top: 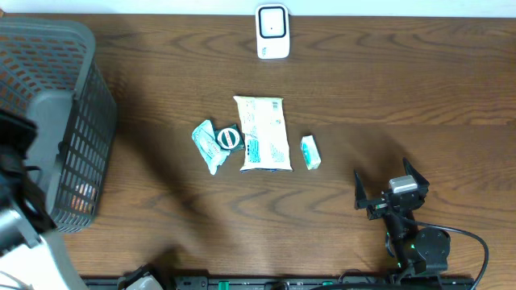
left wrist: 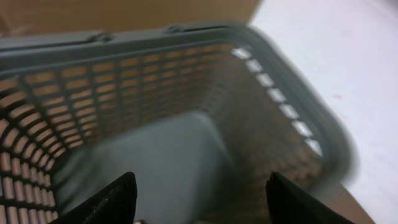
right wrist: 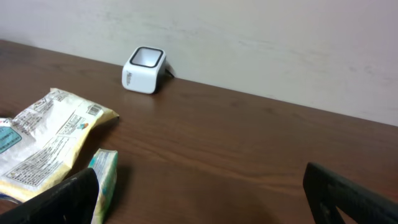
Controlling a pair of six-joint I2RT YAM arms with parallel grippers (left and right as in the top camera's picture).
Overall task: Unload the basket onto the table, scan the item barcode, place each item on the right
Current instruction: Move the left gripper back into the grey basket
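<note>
A white barcode scanner (top: pixel 272 31) (right wrist: pixel 144 70) stands at the table's far edge. Mid-table lie a white printed pouch (top: pixel 262 133) (right wrist: pixel 50 140), a crumpled teal packet (top: pixel 208 145) with a round black-rimmed piece (top: pixel 230 138) on it, and a small teal-and-white box (top: pixel 310 151) (right wrist: pixel 102 180). My right gripper (top: pixel 387 184) (right wrist: pixel 208 199) is open and empty near the front right, with the small box just off its left finger. My left gripper (left wrist: pixel 199 199) hangs open over the inside of the grey basket (left wrist: pixel 186 81), nothing between its fingers.
The grey mesh basket (top: pixel 81 97) fills the left side of the table, and something orange shows through its lower wall (top: pixel 85 193). The left arm (top: pixel 16 173) reaches over it. A pale wall runs behind the scanner.
</note>
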